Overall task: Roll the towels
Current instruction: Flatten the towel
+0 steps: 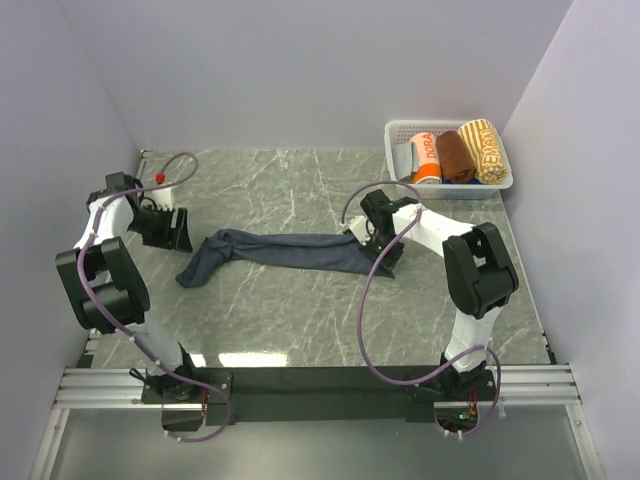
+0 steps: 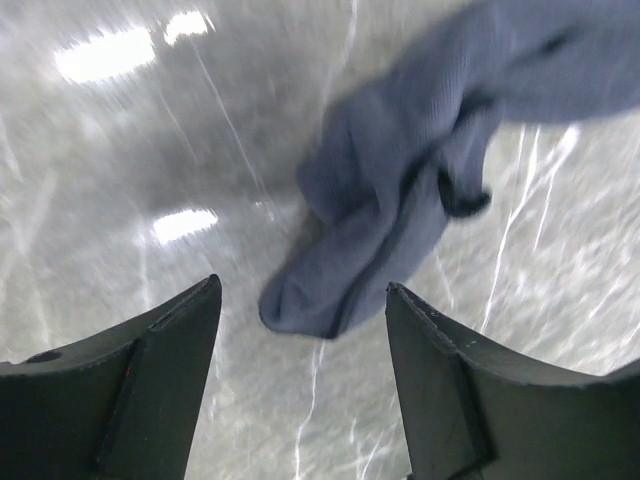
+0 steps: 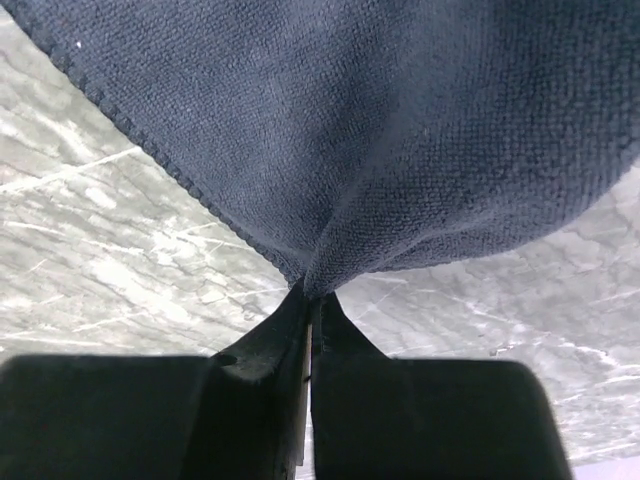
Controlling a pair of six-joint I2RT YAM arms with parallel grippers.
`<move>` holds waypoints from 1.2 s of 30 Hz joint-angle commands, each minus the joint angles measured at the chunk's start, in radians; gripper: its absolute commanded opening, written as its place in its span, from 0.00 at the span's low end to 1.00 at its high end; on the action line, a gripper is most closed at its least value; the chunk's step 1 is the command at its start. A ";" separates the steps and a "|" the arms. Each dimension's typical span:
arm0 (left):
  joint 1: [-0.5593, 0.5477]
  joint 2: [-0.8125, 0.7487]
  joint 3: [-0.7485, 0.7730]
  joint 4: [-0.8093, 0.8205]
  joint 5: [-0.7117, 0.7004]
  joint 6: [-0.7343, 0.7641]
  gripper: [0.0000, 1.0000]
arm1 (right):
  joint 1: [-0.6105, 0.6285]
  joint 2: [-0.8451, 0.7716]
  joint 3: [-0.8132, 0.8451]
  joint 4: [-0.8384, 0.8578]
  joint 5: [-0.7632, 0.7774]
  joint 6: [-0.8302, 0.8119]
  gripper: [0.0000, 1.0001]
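on the grey marbled surface (image 1: 300, 320), walled in white, the navy towel (image 1: 290, 252) lies strung out and rumpled in the middle, not yet rolled, its right end pinched tight in the right gripper (image 3: 312, 300) while the left gripper (image 2: 302, 288) hovers spread wide just short of its bunched left end, so flattening and rolling both seem left to do.

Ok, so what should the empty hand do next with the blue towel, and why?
Probably the left gripper should drop onto the bunched end of the towel and pinch it. Its jaws are open with that crumpled end just ahead, while the right gripper is shut on the other end, so both could pull the towel flat for rolling.
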 commanded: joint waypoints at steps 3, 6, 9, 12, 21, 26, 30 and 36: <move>0.001 -0.077 -0.062 -0.018 0.044 0.144 0.70 | -0.061 -0.115 0.089 -0.067 -0.074 -0.002 0.00; -0.004 -0.094 -0.044 -0.038 0.151 0.187 0.67 | -0.112 -0.143 0.175 -0.119 -0.130 0.009 0.00; -0.033 -0.118 -0.045 -0.015 0.175 0.216 0.62 | -0.135 -0.127 0.255 -0.177 -0.165 0.007 0.00; -0.111 -0.132 -0.056 0.005 0.124 0.235 0.56 | -0.152 -0.110 0.292 -0.205 -0.185 0.010 0.00; -0.234 -0.100 -0.051 0.049 0.014 0.188 0.56 | -0.161 -0.101 0.320 -0.223 -0.196 0.027 0.00; -0.264 -0.068 -0.044 0.073 -0.045 0.168 0.50 | -0.167 -0.095 0.340 -0.230 -0.194 0.029 0.00; -0.275 -0.039 -0.036 0.062 -0.072 0.172 0.36 | -0.184 -0.083 0.364 -0.239 -0.200 0.035 0.00; -0.266 -0.003 0.034 0.014 -0.042 0.128 0.12 | -0.213 -0.069 0.412 -0.251 -0.211 0.044 0.00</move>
